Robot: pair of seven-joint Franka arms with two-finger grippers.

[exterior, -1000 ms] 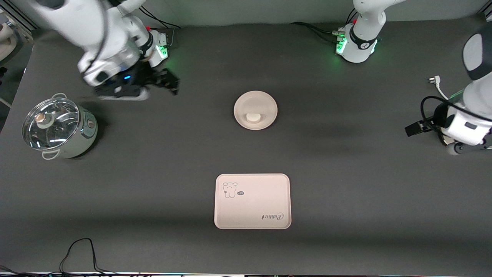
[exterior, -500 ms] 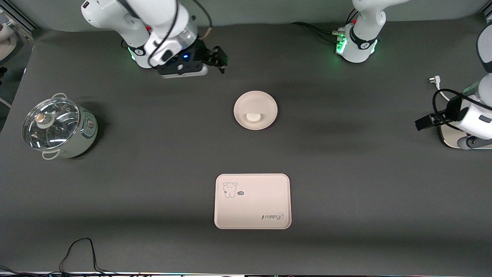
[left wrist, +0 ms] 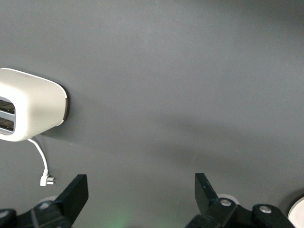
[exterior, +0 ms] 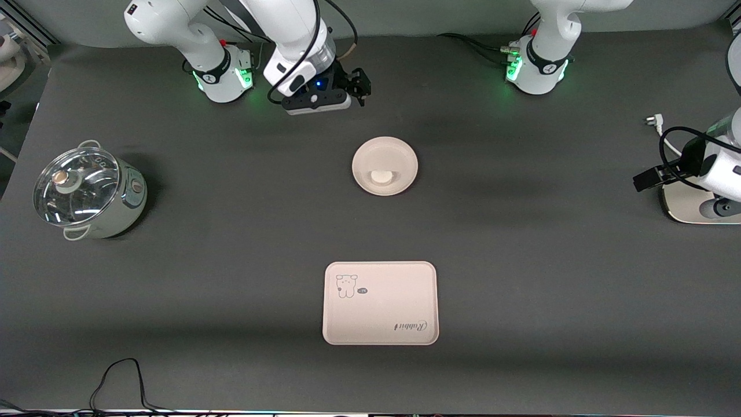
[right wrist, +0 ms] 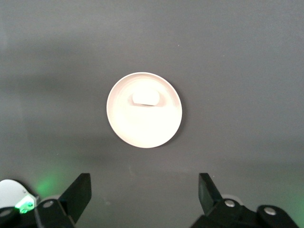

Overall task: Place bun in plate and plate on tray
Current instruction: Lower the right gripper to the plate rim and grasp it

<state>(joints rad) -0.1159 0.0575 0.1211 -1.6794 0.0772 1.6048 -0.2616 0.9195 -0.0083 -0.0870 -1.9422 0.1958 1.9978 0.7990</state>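
The plate (exterior: 385,165) sits on the dark table (exterior: 521,278) about midway between the two arms' ends, and the bun (exterior: 382,176) lies in it, flat and small, on the part of the dish nearest the front camera. In the right wrist view the same plate (right wrist: 144,109) shows the bun (right wrist: 145,98) a little off its middle. The tray (exterior: 380,303) lies nearer to the front camera than the plate, well apart from it, with nothing on it but its printed animal and script word.

Toward the right arm's end stands a pot (exterior: 90,192) under a glass lid; what it holds cannot be told. A white toaster (left wrist: 29,105) lies at the left arm's end, its cord and plug beside it.

The right gripper (exterior: 354,88) hangs over bare table near the right arm's base, jaws spread wide and empty. The left gripper (exterior: 647,178) hangs beside the toaster, jaws likewise apart, gripping nothing.
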